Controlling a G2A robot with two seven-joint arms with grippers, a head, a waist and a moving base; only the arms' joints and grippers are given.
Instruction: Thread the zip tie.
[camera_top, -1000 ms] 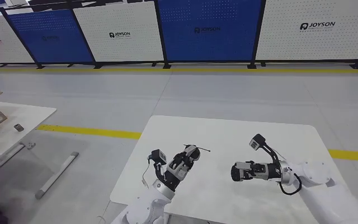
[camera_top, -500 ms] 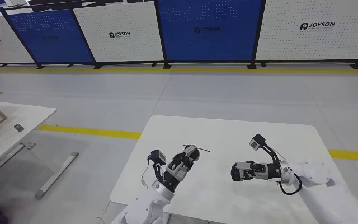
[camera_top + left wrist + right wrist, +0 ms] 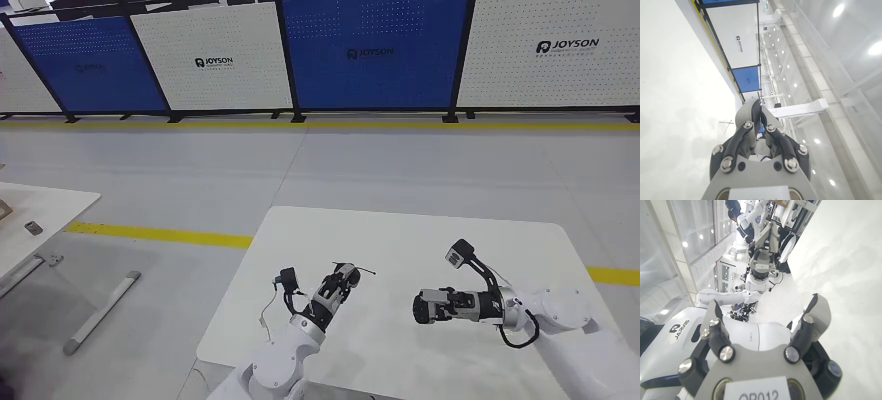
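So I'm standing by this rig, and the left pincer (image 3: pixel 346 274) is clamped shut on a thin black plastic zip tie (image 3: pixel 363 269). Up close its grey fingers (image 3: pixel 753 111) are pressed together pad to pad, and a short black bit of the zip tie (image 3: pixel 758 95) pokes out just past the tips. From above, the rest of the tie sticks out sideways from those fingertips as a skinny straight strip, pointing off toward the right pincer's side. It's over the flat white table (image 3: pixel 420 235), but I honestly can't tell whether the free end touches the surface. The right pincer (image 3: pixel 417 308) is spread wide with nothing in it. Its two grey fingers (image 3: pixel 817 306) are far apart, with just open space between them. It's turned to face the left pincer and sits well apart from it, with a stretch of bare tabletop between the two. Looking out through those spread fingers, you see the left pincer (image 3: pixel 770 231) straight ahead and farther off, tips closed. Way beyond both pincers, past the far edge of the table, a yellow floor line (image 3: pixel 150 235) crosses the grey floor. Behind that is a row of blue and white perforated partition panels (image 3: pixel 370 50).
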